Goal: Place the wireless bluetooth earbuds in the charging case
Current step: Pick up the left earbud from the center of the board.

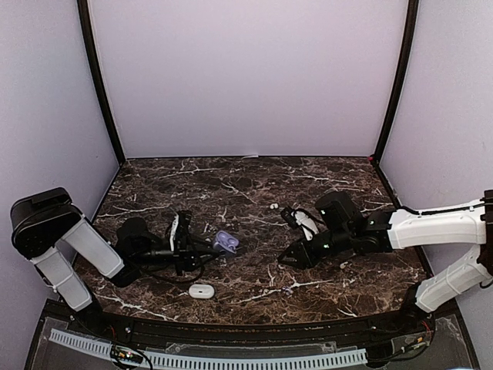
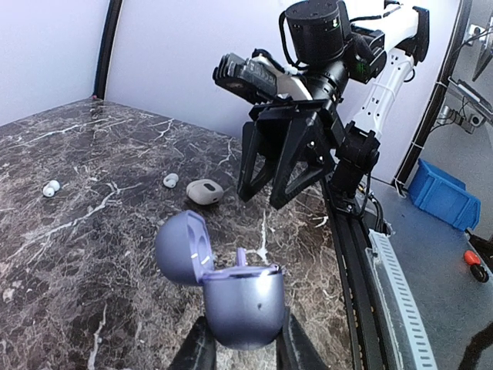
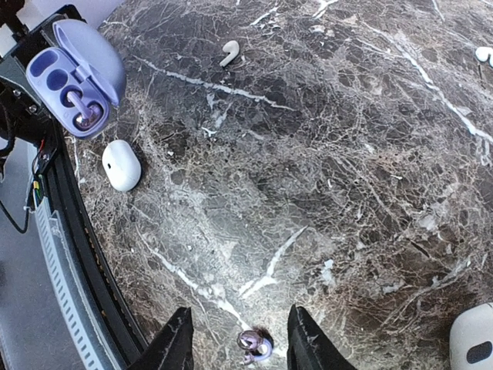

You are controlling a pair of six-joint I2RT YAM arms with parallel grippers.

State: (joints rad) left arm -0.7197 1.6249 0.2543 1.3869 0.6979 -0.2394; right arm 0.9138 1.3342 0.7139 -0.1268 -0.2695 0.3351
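Note:
My left gripper (image 2: pixel 245 343) is shut on the base of an open lavender charging case (image 2: pixel 239 301), lid tipped back, held well above the table. One lavender earbud (image 3: pixel 86 116) sits in a socket of the case (image 3: pixel 73 77); the other socket looks empty. A second lavender earbud (image 3: pixel 256 344) lies on the marble beyond and below the fingertips of my right gripper (image 3: pixel 240 343), which is open with neither finger touching it. From above, that earbud (image 1: pixel 288 291) lies near the front edge, below the right gripper (image 1: pixel 285 264).
A shut white case (image 1: pixel 202 290) lies front centre on the table. A white stemmed earbud (image 3: pixel 229 52) and another white bud (image 3: pixel 484 54) lie farther back. A second white case (image 3: pixel 474 339) sits by my right gripper. Two white buds (image 2: pixel 51 187) lie far off.

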